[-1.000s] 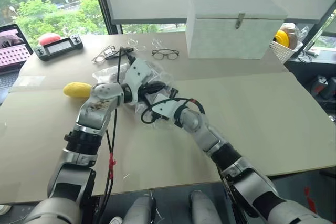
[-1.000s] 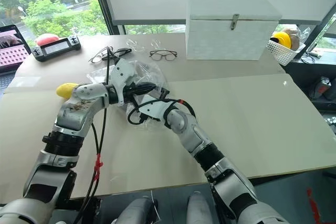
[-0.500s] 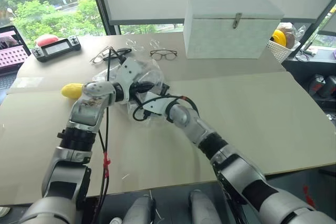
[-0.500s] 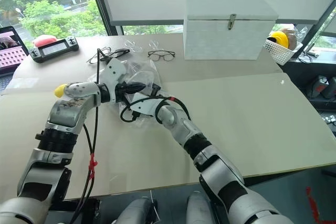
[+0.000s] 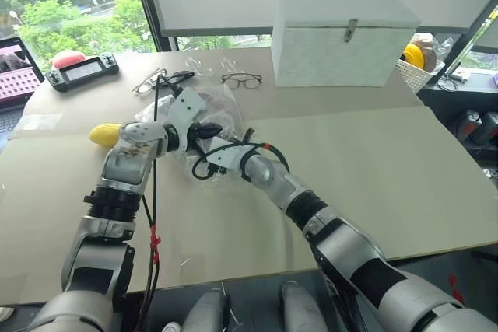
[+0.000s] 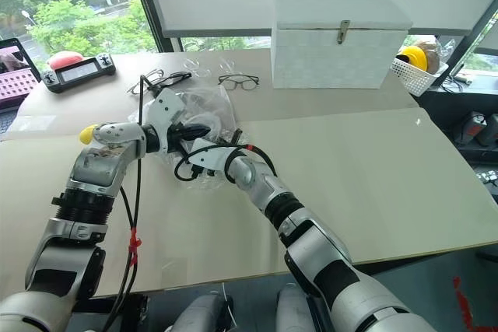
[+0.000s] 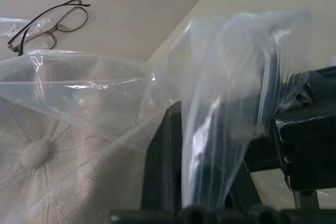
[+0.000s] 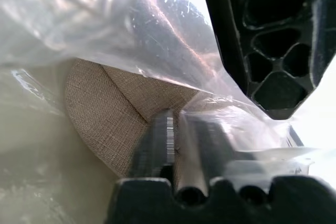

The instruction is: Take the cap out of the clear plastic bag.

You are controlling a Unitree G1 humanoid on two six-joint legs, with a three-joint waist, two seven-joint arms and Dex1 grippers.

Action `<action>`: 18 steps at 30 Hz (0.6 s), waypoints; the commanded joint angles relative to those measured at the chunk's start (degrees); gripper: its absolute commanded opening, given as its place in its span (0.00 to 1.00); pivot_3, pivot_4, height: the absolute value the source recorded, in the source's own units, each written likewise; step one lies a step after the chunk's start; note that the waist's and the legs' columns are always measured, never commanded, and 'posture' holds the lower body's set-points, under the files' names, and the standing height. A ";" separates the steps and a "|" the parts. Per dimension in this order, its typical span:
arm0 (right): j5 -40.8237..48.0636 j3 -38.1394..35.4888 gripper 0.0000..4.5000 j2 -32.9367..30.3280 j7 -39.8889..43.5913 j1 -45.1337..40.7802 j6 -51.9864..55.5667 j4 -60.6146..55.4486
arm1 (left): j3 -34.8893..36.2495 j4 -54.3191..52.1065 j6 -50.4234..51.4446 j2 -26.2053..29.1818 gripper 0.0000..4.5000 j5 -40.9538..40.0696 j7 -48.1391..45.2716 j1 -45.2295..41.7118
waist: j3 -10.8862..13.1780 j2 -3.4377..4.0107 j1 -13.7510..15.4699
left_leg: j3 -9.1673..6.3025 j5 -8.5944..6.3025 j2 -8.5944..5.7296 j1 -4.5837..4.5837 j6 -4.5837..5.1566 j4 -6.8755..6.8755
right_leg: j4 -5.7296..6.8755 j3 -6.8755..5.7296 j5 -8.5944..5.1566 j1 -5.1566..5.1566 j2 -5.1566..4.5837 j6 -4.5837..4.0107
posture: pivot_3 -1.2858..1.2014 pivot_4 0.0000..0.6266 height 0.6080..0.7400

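The clear plastic bag (image 7: 236, 72) is pinched by the closed jaws of the left gripper (image 7: 178, 145), its film rising between the fingers. The beige cap (image 7: 58, 166) is seen inside the bag, beside those jaws. The right gripper (image 8: 176, 145) is still closing at the bag's film, with the cap behind its fingers.

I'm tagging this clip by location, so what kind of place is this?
Probably an indoor lab or office test bench by a window: a wide tan table holding a handheld controller, a laptop at its edge, and trees outside the glass.
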 commanded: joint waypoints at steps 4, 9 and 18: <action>3.50 -6.16 0.10 -2.60 2.48 4.72 7.14 -15.45 | -1.93 -6.44 -3.33 -3.82 0.00 -3.00 -2.79 -3.36 | 0.00 0.00 0.18 | -0.04 -0.05 0.11 -0.08 -0.09 0.01 | 0.00 -0.01 0.04 -0.03 0.18 -0.06 | 0.52 0.24 1.00; 7.72 -13.16 0.10 -6.85 8.34 14.33 17.97 -43.36 | -1.68 -7.15 -3.10 -3.70 0.00 -2.90 -2.87 -2.80 | 0.01 0.01 0.61 | -0.10 -0.05 0.14 -0.39 -0.11 0.08 | -0.02 0.00 0.05 -0.19 0.17 -0.08 | 0.52 0.24 1.00; 12.22 -16.12 0.47 -6.86 13.09 23.73 30.46 -65.65 | -2.41 -7.82 -2.71 -3.05 0.00 -3.94 -2.31 -2.25 | 0.01 0.01 0.18 | 0.27 -0.07 0.26 -0.22 -0.08 0.08 | -0.08 0.01 0.03 -0.33 0.23 -0.11 | 0.52 0.24 1.00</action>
